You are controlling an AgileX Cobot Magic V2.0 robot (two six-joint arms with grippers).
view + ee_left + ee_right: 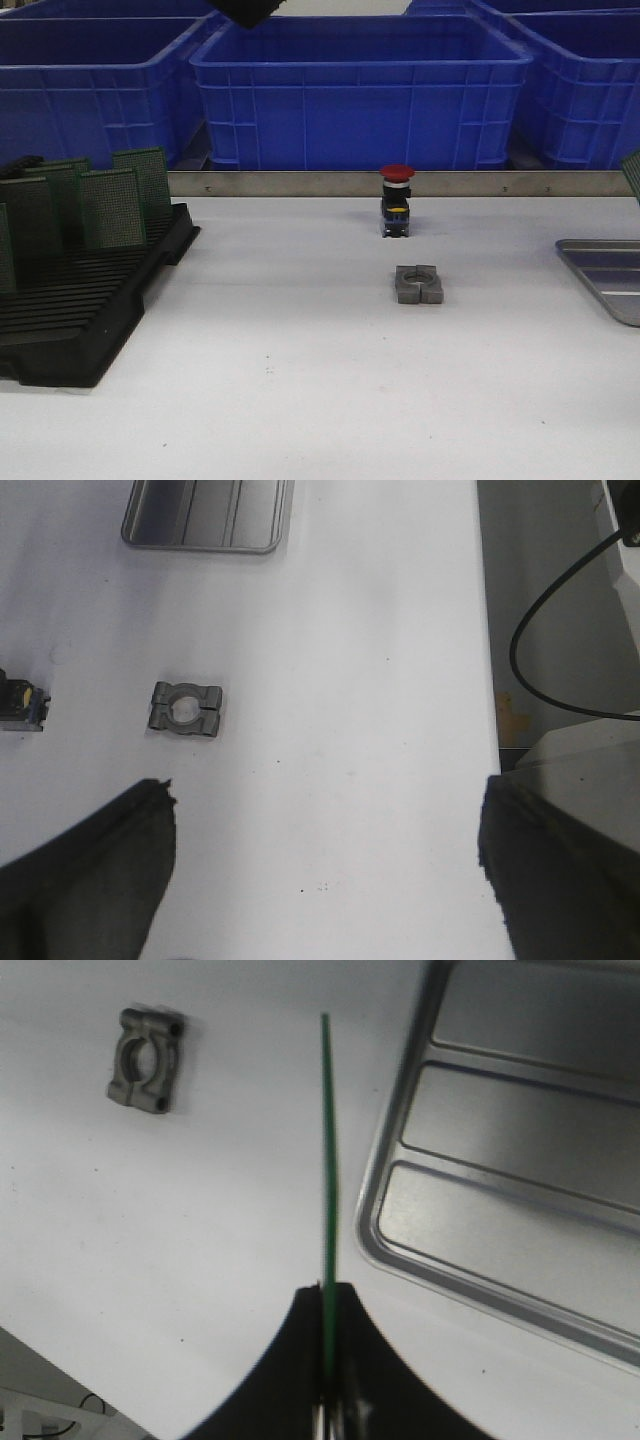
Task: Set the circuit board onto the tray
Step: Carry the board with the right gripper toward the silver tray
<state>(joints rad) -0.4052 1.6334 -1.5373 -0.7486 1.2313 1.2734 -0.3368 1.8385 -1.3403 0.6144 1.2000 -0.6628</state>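
In the right wrist view my right gripper (pixel 328 1295) is shut on a thin green circuit board (pixel 327 1140), seen edge-on and held above the white table beside the rim of the silver-grey tray (pixel 372 1222). In the front view the tray (pixel 600 270) lies at the right edge, and a green corner of the held board (pixel 632 172) shows above it. My left gripper (pixel 325 810) hangs open over bare table with nothing between its fingers. From there the tray (pixel 200 548) is far off.
A black slotted rack (pixel 80 310) at the left holds several upright green boards (pixel 112 205). A grey metal clamp block (pixel 418 284) and a red-capped push button (pixel 396 200) sit mid-table. Big blue crates (pixel 360 90) line the back behind a metal rail.
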